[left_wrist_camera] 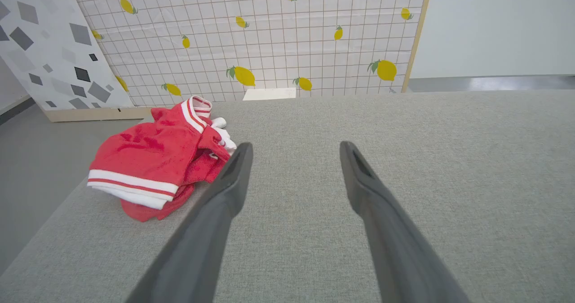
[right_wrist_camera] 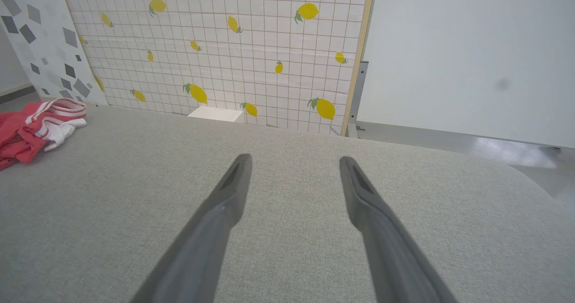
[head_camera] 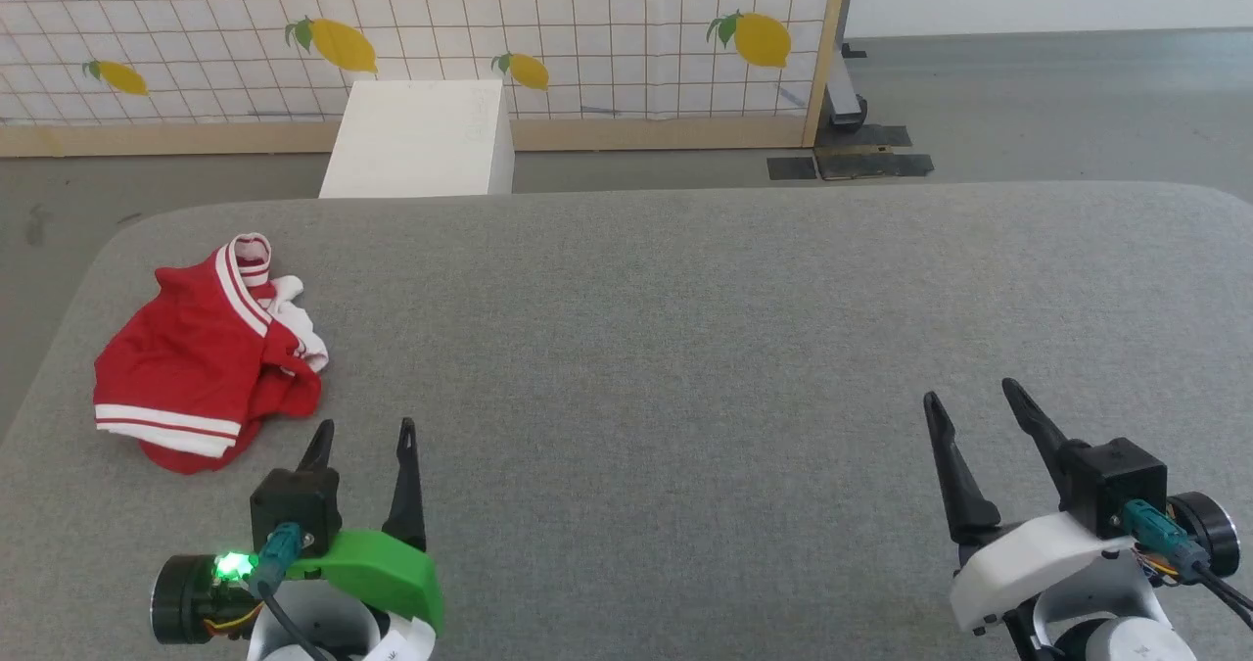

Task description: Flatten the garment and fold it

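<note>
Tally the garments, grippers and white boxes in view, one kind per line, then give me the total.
Garments: 1, the red jersey, crumpled near the left end of the table.
Grippers: 2, the left gripper and the right gripper, both open and holding nothing.
White boxes: 1, the white box behind the table.
Total: 4.

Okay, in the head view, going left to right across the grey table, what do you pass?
jersey → left gripper → right gripper
</note>
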